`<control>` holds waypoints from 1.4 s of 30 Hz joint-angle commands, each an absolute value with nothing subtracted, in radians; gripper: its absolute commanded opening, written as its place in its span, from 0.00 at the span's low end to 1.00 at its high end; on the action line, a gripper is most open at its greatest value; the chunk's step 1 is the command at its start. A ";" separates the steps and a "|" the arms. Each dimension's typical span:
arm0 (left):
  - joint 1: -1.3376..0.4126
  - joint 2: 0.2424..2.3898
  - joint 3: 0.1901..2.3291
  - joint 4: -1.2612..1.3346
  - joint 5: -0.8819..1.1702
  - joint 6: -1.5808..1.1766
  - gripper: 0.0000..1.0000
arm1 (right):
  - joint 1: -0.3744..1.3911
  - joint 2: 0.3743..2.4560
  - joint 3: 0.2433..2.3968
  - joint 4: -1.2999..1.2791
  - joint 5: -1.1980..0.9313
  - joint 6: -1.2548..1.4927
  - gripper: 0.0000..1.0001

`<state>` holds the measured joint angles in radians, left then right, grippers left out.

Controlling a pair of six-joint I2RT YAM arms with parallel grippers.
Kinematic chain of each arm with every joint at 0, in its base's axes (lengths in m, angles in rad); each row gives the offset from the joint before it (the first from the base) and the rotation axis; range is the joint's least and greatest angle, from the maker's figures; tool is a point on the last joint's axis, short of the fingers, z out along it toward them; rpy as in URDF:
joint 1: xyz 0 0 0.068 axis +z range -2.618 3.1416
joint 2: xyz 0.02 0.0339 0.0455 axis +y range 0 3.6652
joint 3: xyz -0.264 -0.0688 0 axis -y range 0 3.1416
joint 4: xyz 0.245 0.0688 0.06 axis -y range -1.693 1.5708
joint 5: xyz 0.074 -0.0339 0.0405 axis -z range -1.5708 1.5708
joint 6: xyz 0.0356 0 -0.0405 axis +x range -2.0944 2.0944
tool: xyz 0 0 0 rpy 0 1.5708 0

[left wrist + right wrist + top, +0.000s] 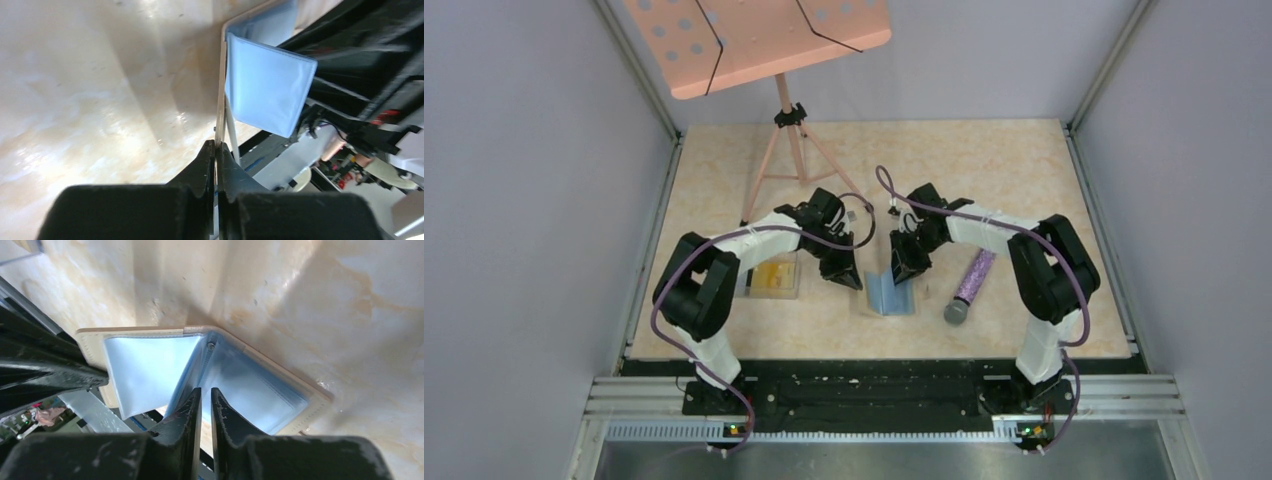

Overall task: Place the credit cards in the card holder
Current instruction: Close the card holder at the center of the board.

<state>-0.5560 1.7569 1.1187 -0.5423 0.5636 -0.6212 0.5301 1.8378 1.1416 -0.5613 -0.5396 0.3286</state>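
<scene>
Leftward, cards [776, 276] inside clear box [796, 293]

Top external: high, behind the arm bases, facing down over the whole beige marbled tabletop [984, 170]. Left wrist: very close, sighting along left gripper [216, 146] at the edge of the tan folding wallet [267, 85], open, light-blue lining. Right wrist: equally close, past right gripper [205, 391], facing its inside. All three views share it.

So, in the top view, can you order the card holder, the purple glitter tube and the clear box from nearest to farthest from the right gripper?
From the right gripper:
1. card holder, directly below it.
2. purple glitter tube, on its right side.
3. clear box, far over on the left side.
</scene>
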 commanded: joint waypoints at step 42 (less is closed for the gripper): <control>-0.596 1.918 1.155 -0.282 0.779 -0.733 0.47 | 0.457 1.708 1.174 -0.532 -0.636 0.389 0.24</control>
<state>-0.5919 1.9186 1.1667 -0.3679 0.7597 -0.7132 0.4660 1.7466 1.1721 -0.5392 -0.6155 0.4034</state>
